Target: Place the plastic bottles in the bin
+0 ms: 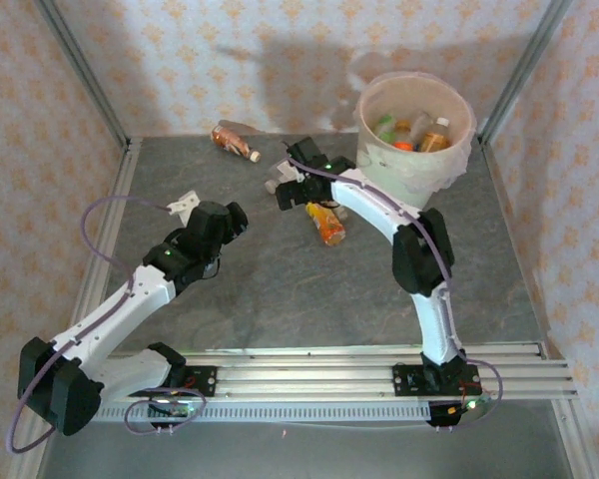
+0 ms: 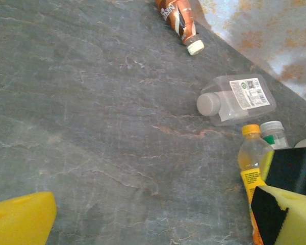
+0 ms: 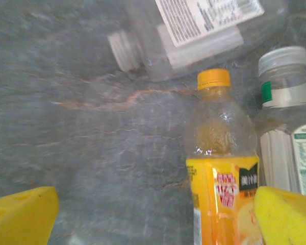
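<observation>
The right gripper [image 3: 153, 222] hangs low over the table [image 1: 280, 299] with its yellow foam pads [image 3: 21, 215] spread wide and nothing between them. The orange-labelled bottle [image 3: 220, 168] lies just inside the right-hand pad, its cap pointing away. Just beyond it lie a clear flat bottle [image 3: 194, 30] with a white printed label, on its side, and a small clear bottle [image 3: 285, 92] with a pale cap, close against the orange one on its right. The left gripper [image 2: 153, 222] is also parted and empty, out over bare table to the left, well apart from the cluster. A brown bottle [image 1: 235, 142] lies alone near the far wall. The bin [image 1: 457, 160] stands at the far right corner with several bottles already inside. The orange bottle looks largely empty through its clear shoulder, so it should be light. Its thin wall will likely dent under a hard squeeze, and its round, smooth body may roll or squirt out of a skewed pinch. The best hold seems to be across the labelled middle of the body, not the tapering neck, once the pads are centred on it.
</observation>
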You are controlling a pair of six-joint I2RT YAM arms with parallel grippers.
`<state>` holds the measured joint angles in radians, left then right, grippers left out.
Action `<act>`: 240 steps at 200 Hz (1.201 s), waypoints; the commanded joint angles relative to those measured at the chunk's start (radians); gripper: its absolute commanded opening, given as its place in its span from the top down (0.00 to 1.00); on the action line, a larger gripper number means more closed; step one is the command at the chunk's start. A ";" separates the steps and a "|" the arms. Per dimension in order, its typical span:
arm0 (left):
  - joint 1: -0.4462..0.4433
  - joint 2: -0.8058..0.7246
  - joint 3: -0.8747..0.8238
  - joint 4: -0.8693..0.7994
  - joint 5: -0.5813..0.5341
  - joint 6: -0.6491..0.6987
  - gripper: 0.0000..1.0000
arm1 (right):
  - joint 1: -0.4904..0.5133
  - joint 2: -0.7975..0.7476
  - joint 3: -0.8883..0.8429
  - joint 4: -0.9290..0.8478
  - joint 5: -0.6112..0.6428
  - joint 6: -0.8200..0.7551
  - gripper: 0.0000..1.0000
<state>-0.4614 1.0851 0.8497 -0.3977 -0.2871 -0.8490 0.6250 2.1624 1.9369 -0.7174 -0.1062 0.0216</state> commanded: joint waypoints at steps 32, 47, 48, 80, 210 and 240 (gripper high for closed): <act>0.020 -0.065 -0.045 -0.061 -0.084 -0.022 0.00 | -0.006 0.148 0.161 -0.122 0.109 0.002 0.03; 0.021 -0.074 -0.053 -0.065 -0.089 -0.020 0.00 | -0.005 0.174 0.176 -0.132 0.109 0.005 0.03; 0.021 -0.075 -0.053 -0.065 -0.090 -0.021 0.00 | -0.004 0.175 0.175 -0.131 0.109 0.006 0.03; 0.024 -0.080 -0.065 -0.063 -0.091 -0.020 0.00 | -0.003 0.212 0.178 -0.149 0.101 0.003 0.03; 0.030 -0.033 -0.062 -0.038 -0.070 -0.020 0.00 | 0.009 0.280 0.186 -0.185 0.031 -0.060 0.11; 0.030 -0.024 -0.058 -0.038 -0.066 -0.016 0.00 | 0.008 0.199 0.129 -0.118 0.051 -0.075 0.32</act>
<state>-0.4423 1.0534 0.7898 -0.4374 -0.3294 -0.8635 0.6300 2.4283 2.0979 -0.8532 -0.0853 -0.0315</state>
